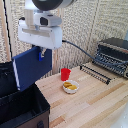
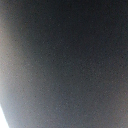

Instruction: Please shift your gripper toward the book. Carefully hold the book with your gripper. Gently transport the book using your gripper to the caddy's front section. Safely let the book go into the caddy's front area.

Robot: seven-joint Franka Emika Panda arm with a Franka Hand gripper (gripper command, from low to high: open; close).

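Claw [image 1: 41, 54] clamped on the navy book [image 1: 32, 67], I hold it upright in the air above the black caddy [image 1: 20, 107] at the worktop's [image 1: 95, 102] edge, so it can drop in edge-first.

No text, label, brand, number or sign can be read in either view.

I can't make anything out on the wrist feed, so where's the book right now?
In the exterior view the book hangs from the gripper at the left, tilted, above the black caddy and left of the red cup.
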